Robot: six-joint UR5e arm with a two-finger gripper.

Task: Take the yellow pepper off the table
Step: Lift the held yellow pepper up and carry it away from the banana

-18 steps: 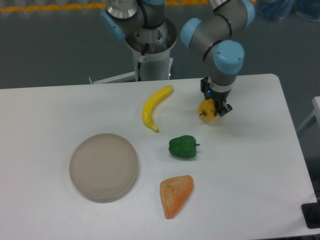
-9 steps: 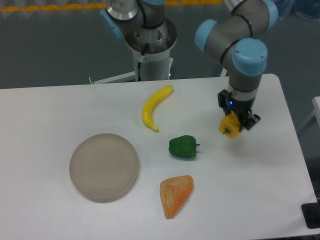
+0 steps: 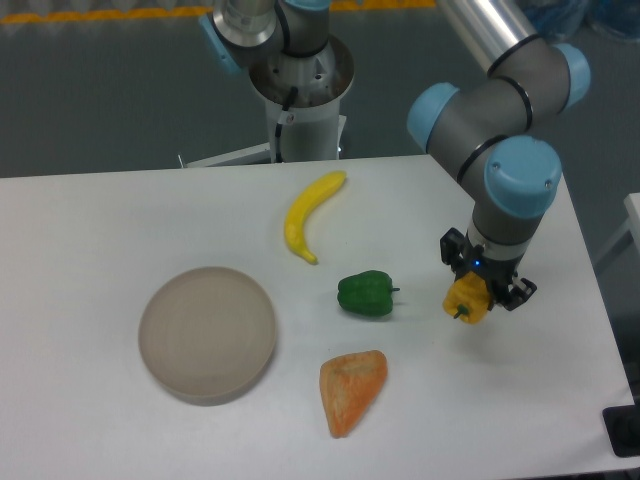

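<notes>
Yellow pepper (image 3: 468,300) clamped in gripper (image 3: 474,296), right of green pepper (image 3: 366,294)

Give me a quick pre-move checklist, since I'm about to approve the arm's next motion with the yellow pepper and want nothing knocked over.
1. Yellow pepper sits between the gripper fingers: ok.
2. Grip is firm enough not to slip: cannot tell, the contact points are too small to judge.
3. Pepper is clear of the table: ok.
4. Green pepper is apart from the held pepper, with bare table between them: ok.
5. Orange wedge, banana and round plate lie well away from the gripper: ok.
</notes>
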